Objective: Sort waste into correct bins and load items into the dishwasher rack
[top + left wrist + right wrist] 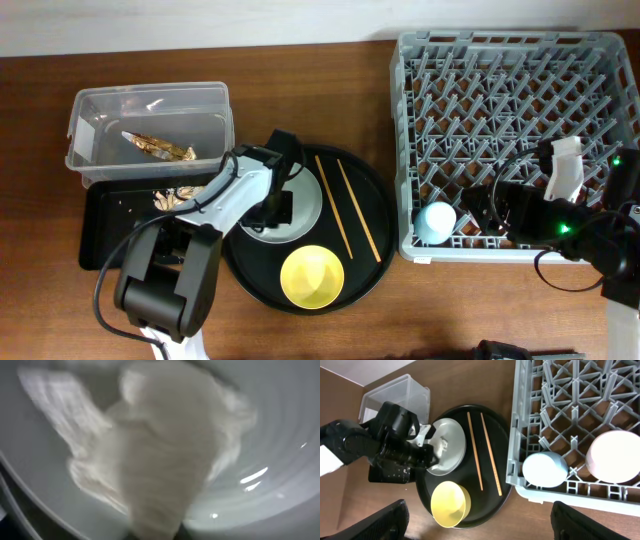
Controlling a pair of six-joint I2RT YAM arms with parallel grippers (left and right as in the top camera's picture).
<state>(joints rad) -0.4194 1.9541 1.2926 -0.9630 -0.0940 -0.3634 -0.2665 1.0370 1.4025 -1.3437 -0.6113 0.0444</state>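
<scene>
Left gripper (275, 205) observed low over the plate (455, 435), at the tissue (160, 460). The tissue lies on the plate. The left wrist view is blurred and filled by the tissue, so it cannot be told whether the claw is clenched on it or released.

The plate is seated on the round tray (370, 250). The bowl (312, 277) is set at that tray's near edge. Two chopsticks (333, 205) are laid side by side to the right of the plate, apart from it.

Crumpled gold wrapper noted inside the tub (100, 105). Crumbly bits (175, 197) noted in the black tray (105, 235), at its far edge by the tub.

Right gripper (480, 506) is released, with fingers spread wide and nothing between them. It is held over the near edge of the rack (500, 50). Blue cup (545, 470) and pink cup (617, 455) are recorded in the rack's near row, close to each other but not touching.
</scene>
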